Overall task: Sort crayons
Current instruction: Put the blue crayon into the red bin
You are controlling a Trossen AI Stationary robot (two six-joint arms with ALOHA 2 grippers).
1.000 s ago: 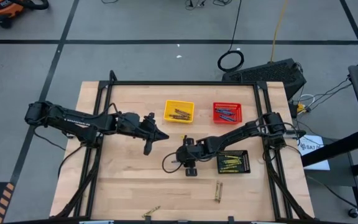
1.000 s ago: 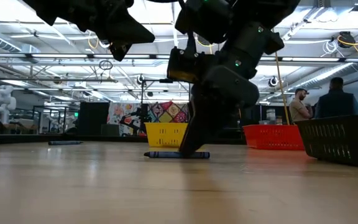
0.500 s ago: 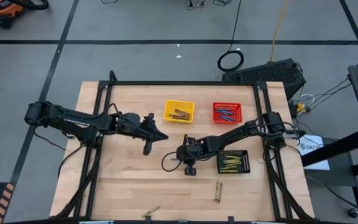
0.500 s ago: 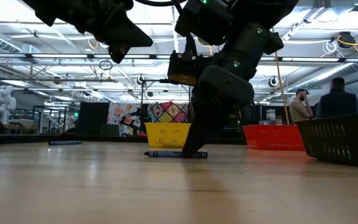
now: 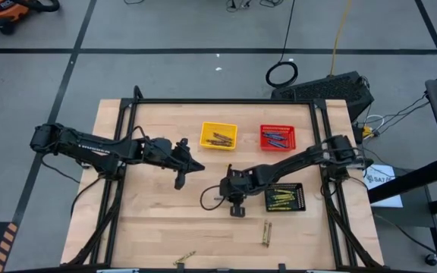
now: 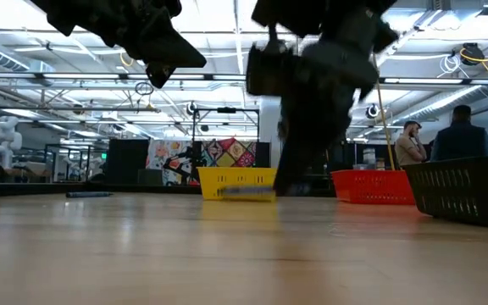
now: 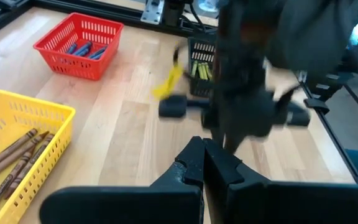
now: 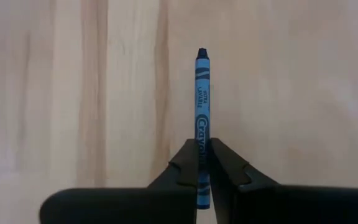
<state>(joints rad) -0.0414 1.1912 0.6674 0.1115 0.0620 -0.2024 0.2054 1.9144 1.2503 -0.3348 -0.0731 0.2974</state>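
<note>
Right wrist view: right gripper (image 8: pixel 202 163) pinches blue crayon (image 8: pixel 202 118) at one end (long overhang), might swing loose

The crayon (image 8: pixel 202 112) pinched in the black fingers (image 8: pixel 185 163) is blue, with a black wavy band and black lettering on its wrapper. The table (image 5: pixel 158 220) is pale wood with darker grain streaks. One mesh basket (image 5: pixel 218 135) is yellow and holds brown crayons (image 7: pixel 11 155); another (image 5: pixel 278 137) is red with blue ones (image 7: pixel 79 48); the third (image 5: pixel 285 197) is black with yellow-olive ones (image 5: pixel 281 198).
</note>
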